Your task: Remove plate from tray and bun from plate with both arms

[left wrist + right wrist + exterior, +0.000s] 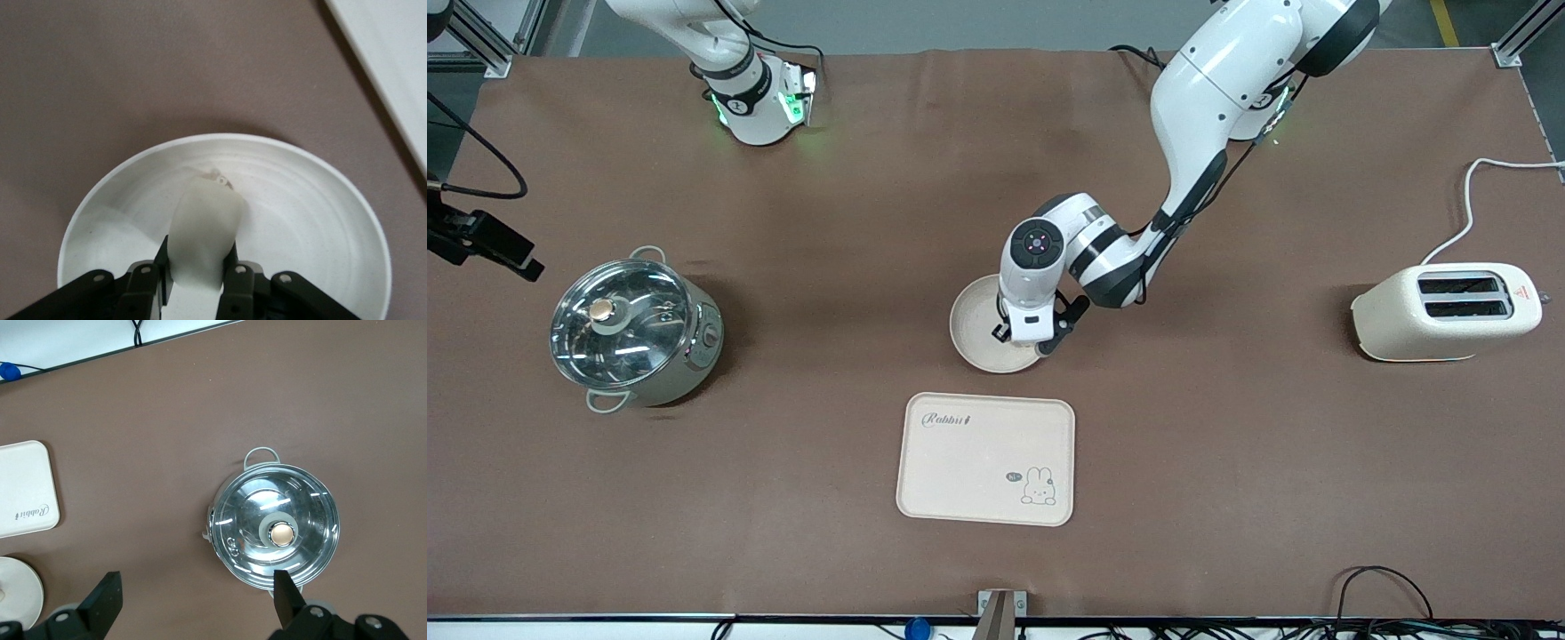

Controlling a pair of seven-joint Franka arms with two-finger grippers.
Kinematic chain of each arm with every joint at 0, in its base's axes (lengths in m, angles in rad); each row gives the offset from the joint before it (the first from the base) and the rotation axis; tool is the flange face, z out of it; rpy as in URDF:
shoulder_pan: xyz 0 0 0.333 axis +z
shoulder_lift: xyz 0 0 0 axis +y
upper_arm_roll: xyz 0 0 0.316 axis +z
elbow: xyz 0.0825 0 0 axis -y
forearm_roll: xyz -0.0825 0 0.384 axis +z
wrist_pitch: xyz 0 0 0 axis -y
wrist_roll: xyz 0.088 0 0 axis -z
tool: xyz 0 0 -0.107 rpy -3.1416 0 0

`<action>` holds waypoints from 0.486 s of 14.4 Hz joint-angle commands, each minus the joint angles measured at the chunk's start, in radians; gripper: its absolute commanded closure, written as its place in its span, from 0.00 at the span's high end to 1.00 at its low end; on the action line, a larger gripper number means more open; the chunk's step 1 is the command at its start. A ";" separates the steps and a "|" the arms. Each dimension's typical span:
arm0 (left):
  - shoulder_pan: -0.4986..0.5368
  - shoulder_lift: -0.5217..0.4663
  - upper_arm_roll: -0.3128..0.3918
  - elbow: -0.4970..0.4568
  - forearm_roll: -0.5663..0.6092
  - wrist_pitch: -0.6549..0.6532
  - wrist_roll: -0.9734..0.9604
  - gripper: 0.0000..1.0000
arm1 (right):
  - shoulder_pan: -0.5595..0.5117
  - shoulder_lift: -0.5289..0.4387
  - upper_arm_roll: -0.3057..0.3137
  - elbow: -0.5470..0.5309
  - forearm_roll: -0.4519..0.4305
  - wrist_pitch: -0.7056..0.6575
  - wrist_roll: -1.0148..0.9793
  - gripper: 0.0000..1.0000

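Observation:
The round cream plate (974, 324) lies on the brown table, a little farther from the front camera than the rabbit tray. My left gripper (1030, 342) is down over the plate and shut on the bun (203, 227), a pale rounded lump held between the black fingers (235, 280) above the plate's inside (307, 220). The front view hides the bun under the left hand. My right gripper (195, 577) is open and empty, high over the table beside the pot. The plate's edge shows in the right wrist view (17, 593).
A steel pot with a glass lid (633, 329) stands toward the right arm's end. The cream rabbit tray (985, 458) lies nearer the front camera. A cream toaster (1449, 311) with its cord stands at the left arm's end.

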State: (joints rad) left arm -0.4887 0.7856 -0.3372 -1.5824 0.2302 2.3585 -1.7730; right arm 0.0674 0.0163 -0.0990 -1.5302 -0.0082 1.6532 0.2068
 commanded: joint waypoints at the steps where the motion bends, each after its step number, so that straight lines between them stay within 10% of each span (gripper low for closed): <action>1: 0.010 -0.060 0.004 0.007 0.021 -0.034 -0.020 0.26 | -0.006 -0.007 0.018 -0.016 -0.077 -0.062 -0.012 1.00; 7: 0.201 -0.180 0.004 0.036 0.024 -0.221 0.134 0.26 | 0.000 -0.012 0.025 -0.022 -0.099 -0.124 -0.052 1.00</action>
State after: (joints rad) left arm -0.3692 0.6409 -0.3294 -1.5206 0.2399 2.1808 -1.7132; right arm 0.0685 0.0207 -0.0865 -1.5337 -0.0900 1.5374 0.1654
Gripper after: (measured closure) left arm 0.731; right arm 0.000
